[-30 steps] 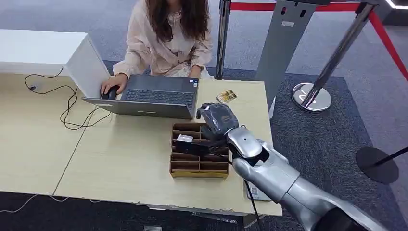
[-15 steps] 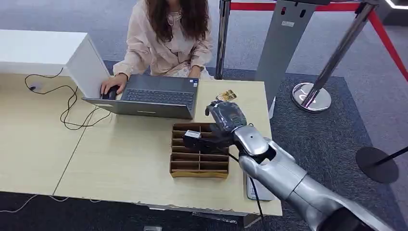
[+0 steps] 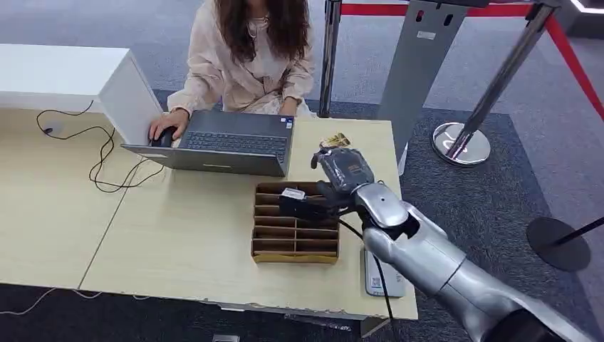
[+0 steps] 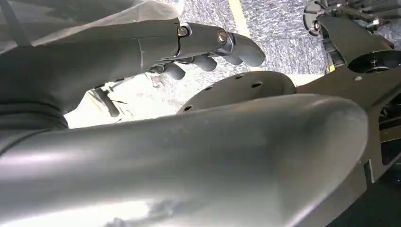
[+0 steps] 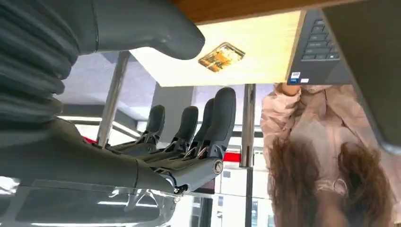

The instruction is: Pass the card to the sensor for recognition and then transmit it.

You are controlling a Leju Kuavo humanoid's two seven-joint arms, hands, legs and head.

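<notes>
Near table edge, 5 o'clock of box: flat white reader (image 3: 382, 283), likely sensor. Cardboard divider box (image 3: 295, 257) mid-table. Right hand (image 3: 340, 173) over box's far right corner; wrist view shows fingers straight, thumb apart, nothing between. White patch at fingertips unclear. Card (image 3: 335, 142) flat on table (image 3: 178, 249), just beyond hand at 12 o'clock, untouched. Card likely light, stiff, thin, slick; hard to lift flat, so pinch opposite edges or slide to table edge. Laptop (image 3: 214, 153) at 10 o'clock, person's hand on mouse. Left hand (image 4: 208, 42) hanging, loosely spread, empty.
</notes>
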